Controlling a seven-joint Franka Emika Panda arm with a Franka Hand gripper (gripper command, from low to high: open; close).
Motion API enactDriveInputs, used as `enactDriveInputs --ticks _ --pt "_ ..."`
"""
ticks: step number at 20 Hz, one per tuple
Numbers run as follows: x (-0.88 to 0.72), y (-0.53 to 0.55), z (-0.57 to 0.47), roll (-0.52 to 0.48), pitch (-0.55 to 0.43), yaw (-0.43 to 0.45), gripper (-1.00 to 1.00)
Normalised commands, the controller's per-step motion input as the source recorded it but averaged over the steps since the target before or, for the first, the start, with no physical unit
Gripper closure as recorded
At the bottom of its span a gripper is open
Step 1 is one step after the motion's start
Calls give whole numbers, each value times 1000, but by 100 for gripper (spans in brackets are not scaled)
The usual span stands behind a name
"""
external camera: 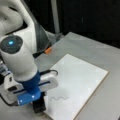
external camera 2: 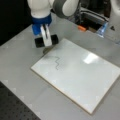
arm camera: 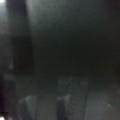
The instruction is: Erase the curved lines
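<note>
In both front views the gripper is clenching a black block eraser, holding it just off the near corner of the white board, low over the grey table. In a front view the eraser is hanging at the board's left edge, not yet on the mark.

The curve lines are sitting a little further in, near that same corner, unerased: a thin dark squiggle of about two humps, also showing in a front view. A faint grey smudge is lying on the board beside the squiggle, toward the eraser.

To wipe well, I judge the eraser should be pressing flat and sweeping along the whole squiggle, overlapping both ends.

Beyond the board, a small orange object is resting on the table.

The wrist view is dim, with the gripper fingers faintly showing at the bottom.
</note>
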Motion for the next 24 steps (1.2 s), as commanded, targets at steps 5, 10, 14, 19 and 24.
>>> enactDriveInputs --ticks 5,10,14,19,24 --pt "-8 232 -164 90 -154 -197 100" --pt "-18 212 -179 78 -136 -204 100" --pt "-34 221 -242 83 -148 -199 100" --pt "-96 196 -262 93 -169 -160 100" --pt "-169 95 -218 57 -180 -85 100"
